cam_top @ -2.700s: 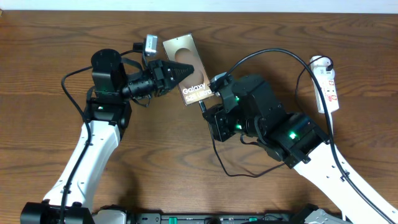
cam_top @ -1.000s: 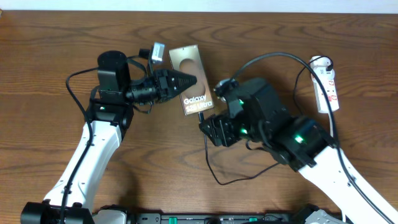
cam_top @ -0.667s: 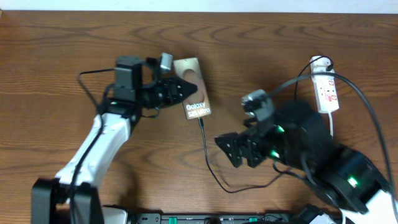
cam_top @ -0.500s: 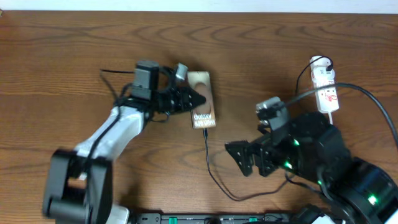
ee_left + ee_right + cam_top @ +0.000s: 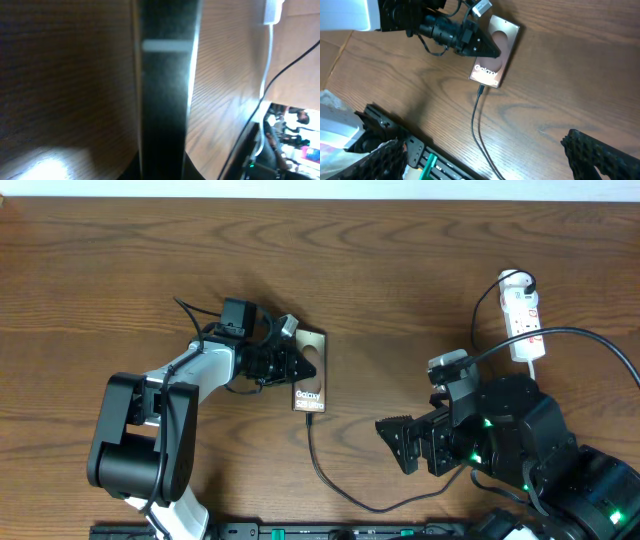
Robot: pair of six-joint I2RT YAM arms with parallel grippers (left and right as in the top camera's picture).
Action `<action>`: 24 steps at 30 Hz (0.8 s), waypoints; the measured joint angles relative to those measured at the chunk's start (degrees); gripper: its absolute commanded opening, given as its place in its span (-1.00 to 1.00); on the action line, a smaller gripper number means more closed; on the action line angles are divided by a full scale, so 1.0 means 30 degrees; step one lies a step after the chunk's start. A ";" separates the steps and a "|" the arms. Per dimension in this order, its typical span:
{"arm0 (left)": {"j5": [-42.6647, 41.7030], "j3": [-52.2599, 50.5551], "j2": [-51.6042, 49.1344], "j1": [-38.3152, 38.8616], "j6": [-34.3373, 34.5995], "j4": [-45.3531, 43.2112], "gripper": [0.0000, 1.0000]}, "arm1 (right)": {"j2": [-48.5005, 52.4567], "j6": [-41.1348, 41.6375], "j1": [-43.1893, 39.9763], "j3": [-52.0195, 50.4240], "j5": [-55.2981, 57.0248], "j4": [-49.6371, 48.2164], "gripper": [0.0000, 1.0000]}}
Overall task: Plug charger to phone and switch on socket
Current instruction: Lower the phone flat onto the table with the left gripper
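The phone [image 5: 310,377] lies near the table's middle, grey-brown with a round mark and white "Galaxy" lettering [image 5: 487,71]. My left gripper [image 5: 296,364] is shut on the phone from the left, its dark tip over the round mark [image 5: 485,49]. In the left wrist view the phone [image 5: 165,100] fills the centre as a dark edge-on band. The charger [image 5: 318,468] is a thin black cable, and its plug tip [image 5: 481,89] sits in the phone's lower edge. My right gripper [image 5: 397,444] hangs open to the right of the cable, holding nothing. The white socket [image 5: 525,320] lies at the far right.
A black rail with green parts [image 5: 422,159] runs along the table's front edge. A thick black arm cable [image 5: 590,340] loops past the socket. The socket's white cord [image 5: 267,55] shows in the left wrist view.
My left gripper has lowered the phone toward the table, the charger cable trailing from it. My right gripper let go, opened wide and pulled back to the right and front.
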State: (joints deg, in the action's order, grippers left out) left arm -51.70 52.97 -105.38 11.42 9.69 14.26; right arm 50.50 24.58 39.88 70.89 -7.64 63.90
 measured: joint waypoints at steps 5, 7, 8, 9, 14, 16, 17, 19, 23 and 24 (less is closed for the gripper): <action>0.0503 0.0000 0.0015 -0.0007 -0.0816 0.0299 -0.86 | 0.0000 0.0474 0.0000 0.0000 0.0080 -0.0007 0.99; 0.0495 0.0000 0.0015 -0.0007 -0.0976 0.0306 -0.85 | 0.0000 0.0597 0.0000 0.0000 0.0226 -0.0007 0.99; 0.0488 -0.0007 0.0015 -0.0007 -0.1049 0.0306 -0.85 | 0.0000 0.0627 0.0000 0.0000 0.0284 0.0000 0.99; 0.0488 0.0000 0.0015 -0.0007 -0.1137 0.0306 -0.85 | 0.0000 0.0663 0.0000 0.0000 0.0350 0.0000 0.99; 0.0481 0.0000 0.0015 -0.0007 -0.1326 0.0306 -0.85 | 0.0000 0.0685 0.0000 0.0000 0.0525 0.0000 0.98; 0.0503 0.0000 0.0015 -0.0007 -0.1333 0.0306 -0.85 | 0.0000 0.0692 0.0000 0.0000 0.0641 0.0000 0.99; 0.0517 0.0000 0.0015 -0.0007 -0.1326 0.0306 -0.85 | 0.0000 0.0707 0.0000 0.0000 0.0663 0.0007 0.99; 0.0605 0.0000 0.0015 -0.0007 -0.1326 0.0306 -0.85 | 0.0000 0.0721 0.0000 0.0000 0.0707 0.0022 0.99; 0.0678 0.0000 0.0015 -0.0007 -0.1326 0.0306 -0.85 | 0.0000 0.0729 0.0000 0.0000 0.0721 0.0044 0.98; 0.0699 0.0000 0.0015 -0.0007 -0.1326 0.0306 -0.85 | 0.0000 0.0729 0.0000 0.0000 0.0721 0.0044 0.98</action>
State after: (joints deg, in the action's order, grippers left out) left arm -49.60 52.97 -105.34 11.40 5.72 15.18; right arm 50.50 26.76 39.88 70.89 -5.48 64.03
